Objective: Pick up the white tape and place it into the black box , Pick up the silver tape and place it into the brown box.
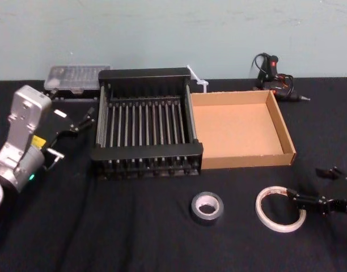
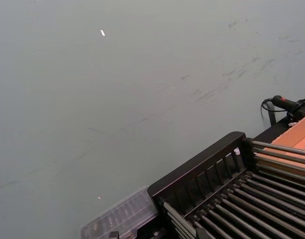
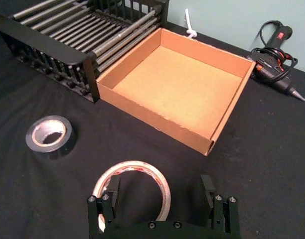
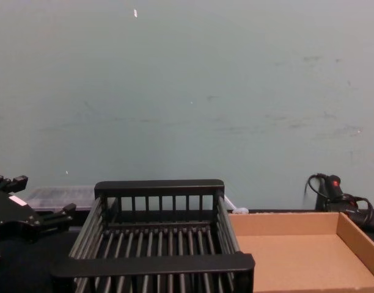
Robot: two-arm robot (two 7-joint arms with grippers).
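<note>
The white tape lies flat on the black table, in front of the brown box and right of the silver tape. The right gripper stands wide open at its rim. The left gripper is beside the black box, fingers apart

Two tape rolls, two boxes

You have a worktop under black cloth. On it the black box and the brown box sit side by side, touching. Nearer you lie the silver tape and the white tape, apart. At the far edge rest a clear plastic case and a glue gun.
</note>
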